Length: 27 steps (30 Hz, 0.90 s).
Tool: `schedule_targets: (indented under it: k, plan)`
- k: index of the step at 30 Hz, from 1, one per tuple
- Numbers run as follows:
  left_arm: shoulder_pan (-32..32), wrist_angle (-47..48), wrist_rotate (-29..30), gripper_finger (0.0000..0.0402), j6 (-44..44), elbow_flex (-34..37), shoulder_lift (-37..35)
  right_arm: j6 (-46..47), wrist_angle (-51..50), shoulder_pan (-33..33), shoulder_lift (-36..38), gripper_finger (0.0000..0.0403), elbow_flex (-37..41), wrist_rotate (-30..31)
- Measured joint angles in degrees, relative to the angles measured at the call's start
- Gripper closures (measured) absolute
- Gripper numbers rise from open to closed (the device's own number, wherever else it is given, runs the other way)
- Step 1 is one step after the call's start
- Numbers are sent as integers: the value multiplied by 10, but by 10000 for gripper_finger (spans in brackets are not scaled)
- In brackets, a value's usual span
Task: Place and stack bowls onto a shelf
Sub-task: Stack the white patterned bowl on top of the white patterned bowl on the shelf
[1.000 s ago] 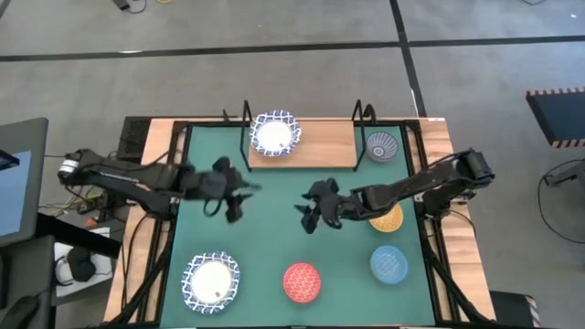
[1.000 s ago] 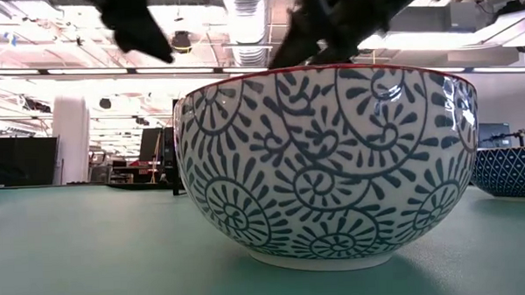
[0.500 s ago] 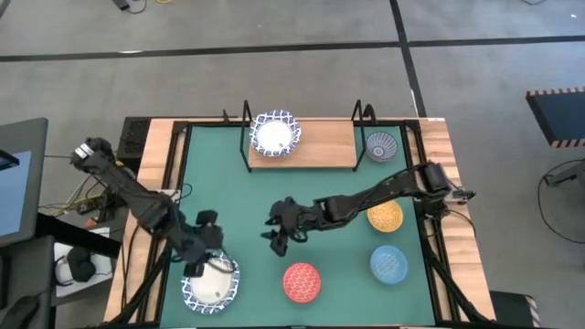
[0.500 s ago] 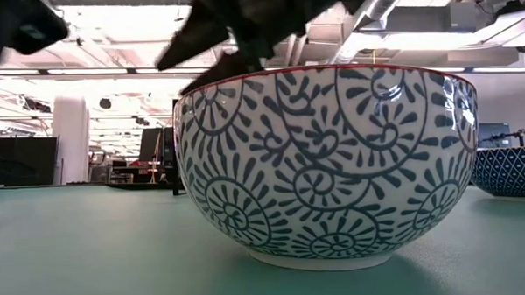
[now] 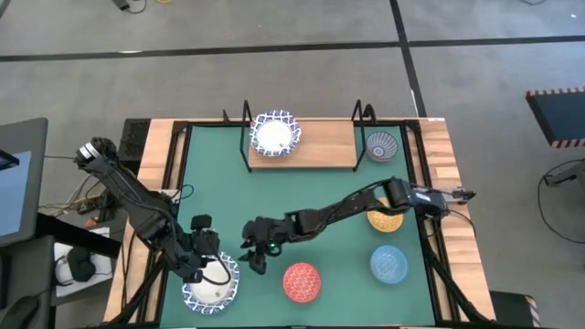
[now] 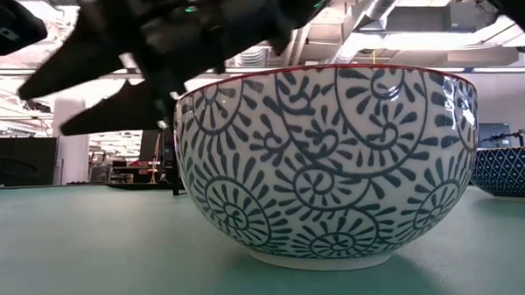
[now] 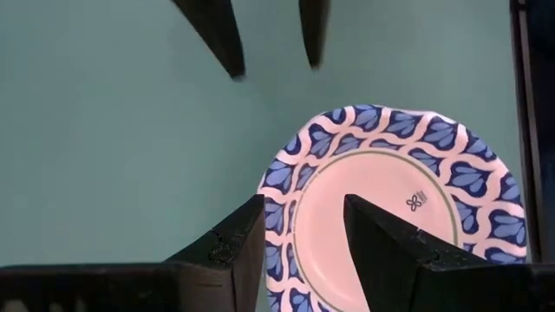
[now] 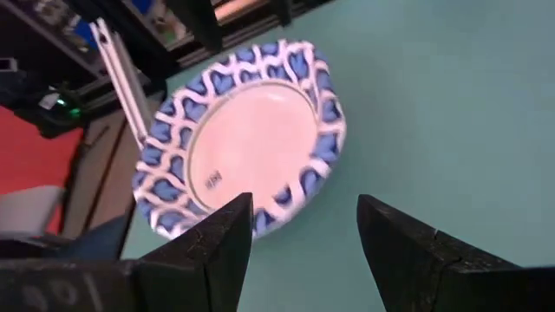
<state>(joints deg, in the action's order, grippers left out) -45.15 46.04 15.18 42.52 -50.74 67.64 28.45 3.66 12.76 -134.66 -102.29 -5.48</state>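
Six bowls show from above; two are wide and white with blue patterned rims, four are smaller. One wide white bowl (image 5: pixel 274 135) sits on the left part of the shelf (image 5: pixel 320 144), a light wooden board on a thin black wire frame at the far edge of the counter (image 5: pixel 302 196); a grey-blue patterned bowl (image 5: pixel 382 145) stands just beside the shelf's right end. The second wide white bowl (image 5: pixel 211 281) lies on the green mat at the near left corner; a red bowl (image 5: pixel 302 281) is near it to the right; a light blue bowl (image 5: pixel 390 263) sits at the near right, and a yellow-orange bowl (image 5: pixel 387 217) lies just behind that, partly under the right arm.

The left gripper (image 5: pixel 203 259) hangs over the near-left white bowl; its fingers (image 7: pixel 234 247) are apart, one over the bowl's patterned rim and the other over its white centre; whether they touch it I cannot tell. The right gripper (image 5: pixel 253 253) reaches across the mat to a spot just right of that same bowl, between it and the red bowl; its fingers (image 8: pixel 221 238) are also spread, holding nothing, with the bowl's rim showing between and beyond them.

From counter height, the red-rimmed bowl fills the middle of the view, its outside white with dark blue swirls; the edge of a dark blue patterned bowl (image 6: pixel 508 172) shows at the right.
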Motion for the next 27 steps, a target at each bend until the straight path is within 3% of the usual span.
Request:
schedule_targets:
  k: [8, 17, 20, 27]
  plan:
    - [0, 0, -7, 260, 29, 0, 0, 22, -8, 0, -93, 168, -99, -63]
    - [0, 0, -9, 260, 33, 0, 0, 37, -26, 0, -111, 173, -111, -65]
    - [3, 0, -8, 260, 27, 0, 0, 37, -24, 0, -111, 194, -111, -65]
    - [11, 0, -4, 260, 26, 0, 0, 45, -28, 2, -111, 283, -111, -65]
